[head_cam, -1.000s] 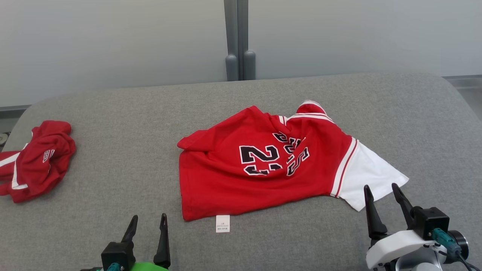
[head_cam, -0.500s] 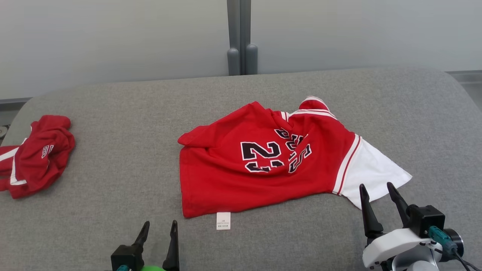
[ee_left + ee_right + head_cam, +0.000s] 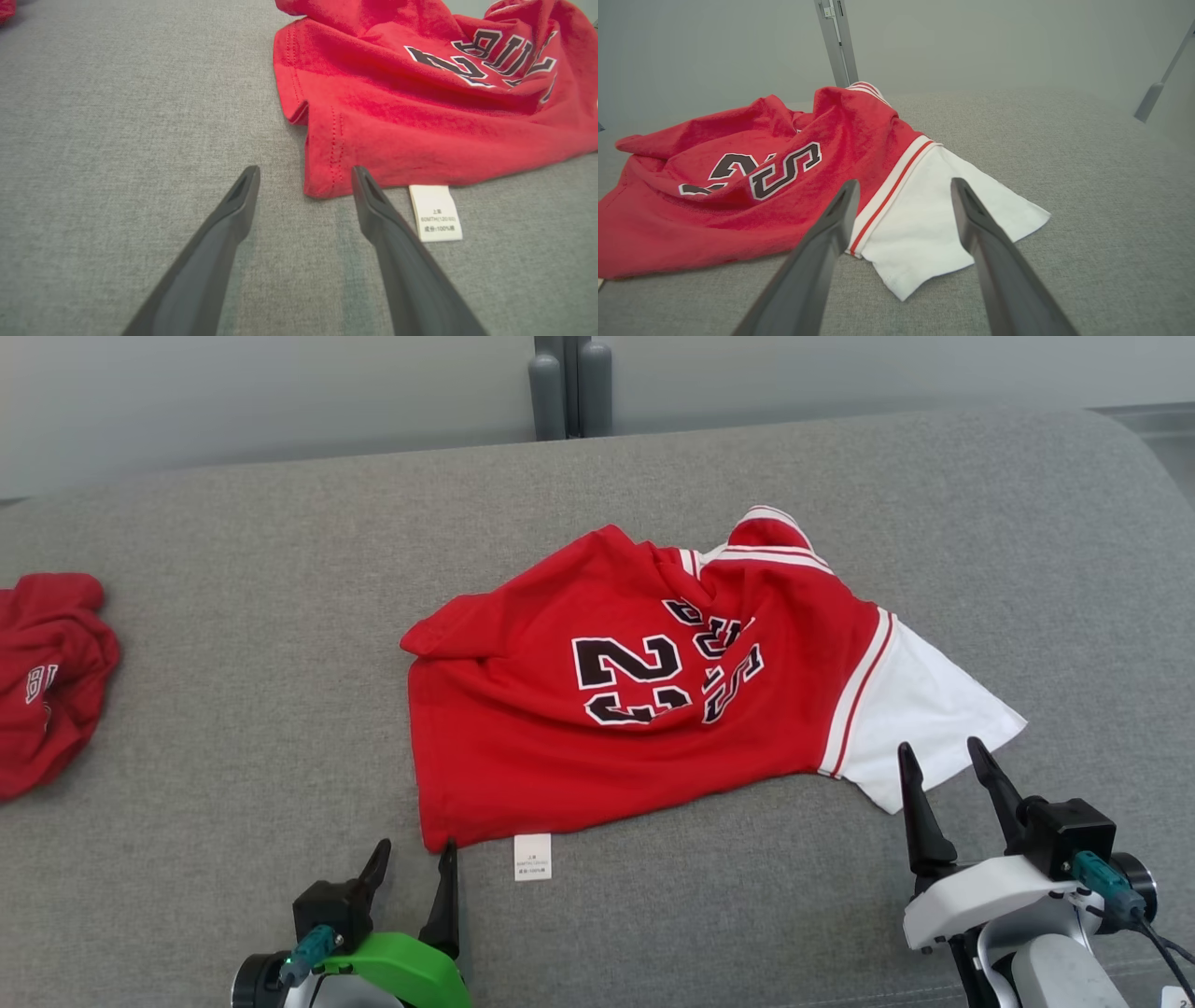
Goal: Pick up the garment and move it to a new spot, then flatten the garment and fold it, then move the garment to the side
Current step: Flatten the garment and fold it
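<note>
Garment (image 3: pixel 560 747) lies at centre; our left gripper (image 3: pixel 416 847), spread wide and empty, has advanced to its seven-o'clock corner (image 3: pixel 435 833); our right gripper (image 3: pixel 939 745), likewise spread, hangs by the four-o'clock sleeve (image 3: pixel 924 709), perhaps touching. We judge pickup imminent.

Grey surface (image 3: pixel 233 709) lies open between red jersey (image 3: pixel 523 756) and crumpled red garment (image 3: pixel 47 681) at far left. Bare cloth also right of white sleeve (image 3: pixel 924 709).

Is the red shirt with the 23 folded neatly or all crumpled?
Crumpled, not folded. The red shirt lies loosely spread on the grey surface, wrinkles bunching its letters, one white sleeve sticking out.
</note>
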You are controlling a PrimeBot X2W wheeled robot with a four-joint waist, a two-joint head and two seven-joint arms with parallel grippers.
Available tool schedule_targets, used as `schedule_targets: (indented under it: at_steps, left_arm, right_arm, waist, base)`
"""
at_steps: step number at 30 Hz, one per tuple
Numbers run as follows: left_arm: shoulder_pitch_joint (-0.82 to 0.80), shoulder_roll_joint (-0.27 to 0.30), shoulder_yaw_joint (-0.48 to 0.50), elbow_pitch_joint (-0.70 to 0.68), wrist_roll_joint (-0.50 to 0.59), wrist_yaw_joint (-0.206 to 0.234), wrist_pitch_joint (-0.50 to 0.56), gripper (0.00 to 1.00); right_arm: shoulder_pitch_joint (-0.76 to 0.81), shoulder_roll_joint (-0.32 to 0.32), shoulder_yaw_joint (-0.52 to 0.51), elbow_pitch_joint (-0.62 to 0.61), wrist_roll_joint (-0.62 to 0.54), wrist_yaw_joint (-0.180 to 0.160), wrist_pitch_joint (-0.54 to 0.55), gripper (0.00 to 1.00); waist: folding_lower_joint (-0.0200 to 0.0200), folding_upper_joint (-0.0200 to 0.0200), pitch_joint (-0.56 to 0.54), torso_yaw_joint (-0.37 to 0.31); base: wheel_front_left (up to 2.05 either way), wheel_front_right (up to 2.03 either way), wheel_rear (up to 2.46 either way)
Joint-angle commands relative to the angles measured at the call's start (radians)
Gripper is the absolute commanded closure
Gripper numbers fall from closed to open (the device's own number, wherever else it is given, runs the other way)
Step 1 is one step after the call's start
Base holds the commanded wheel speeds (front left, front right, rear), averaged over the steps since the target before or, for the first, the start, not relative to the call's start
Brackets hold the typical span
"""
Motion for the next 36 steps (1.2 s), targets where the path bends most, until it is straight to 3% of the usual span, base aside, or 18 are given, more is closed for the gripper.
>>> schedule_targets:
  at_steps: [1,6,7,9,12,14,22,27,36]
  left_arm:
    - [-0.025,0.004,0.001,0.008,-0.006,-0.001,0.000,0.00]
    - [-0.053,0.004,-0.009,0.045,-0.037,-0.020,0.000,0.00]
    - [-0.058,0.004,-0.013,0.050,-0.039,-0.023,0.000,0.04]
    - [-0.067,0.004,-0.020,0.058,-0.048,-0.026,0.000,0.21]
    - [-0.080,0.004,-0.029,0.063,-0.055,-0.028,0.000,0.58]
    - [-0.086,0.004,-0.032,0.063,-0.060,-0.028,0.000,1.00]
    - [-0.067,0.005,0.010,0.059,-0.041,-0.005,0.000,1.00]
    - [-0.035,0.009,0.096,0.034,0.000,0.019,0.000,1.00]
    - [-0.003,0.011,0.204,0.034,0.057,0.010,0.000,1.00]
  right_arm:
    - [-0.016,-0.005,-0.002,-0.005,0.006,-0.001,-0.003,0.00]
    - [-0.028,-0.009,-0.007,-0.003,0.008,-0.001,-0.003,0.00]
    - [-0.030,-0.011,-0.008,-0.002,0.009,-0.001,-0.003,0.00]
    - [-0.032,-0.014,-0.011,0.000,0.012,-0.001,-0.003,0.00]
    - [-0.037,-0.018,-0.019,0.006,0.012,-0.001,-0.003,0.00]
    - [-0.041,-0.019,-0.024,0.008,0.011,-0.001,-0.003,0.00]
    - [-0.043,-0.017,-0.043,0.033,0.014,-0.001,-0.003,0.00]
    - [-0.049,-0.013,-0.067,0.062,0.016,-0.001,-0.003,0.00]
    - [-0.054,-0.004,-0.088,0.180,0.022,-0.001,-0.003,0.00]
  waist:
    - [0.0000,0.0000,0.032,-0.017]
    - [0.0000,0.0000,0.049,-0.021]
    - [0.0000,0.0000,0.051,-0.021]
    - [0.0000,0.0000,0.055,-0.022]
    - [0.0000,0.0000,0.060,-0.023]
    - [0.0000,0.0000,0.061,-0.021]
    - [0.0000,0.0000,0.055,-0.011]
    - [0.0000,0.0000,0.057,0.012]
    - [0.0000,0.0000,0.064,0.057]
  base:
    - [0.00,0.00,0.00]
    - [0.00,0.00,0.00]
    - [0.00,0.00,0.00]
    - [0.00,0.00,0.00]
    - [0.00,0.00,0.00]
    - [0.00,0.00,0.00]
    - [0.00,0.00,0.00]
    - [0.00,0.00,0.00]
    - [0.00,0.00,0.00]
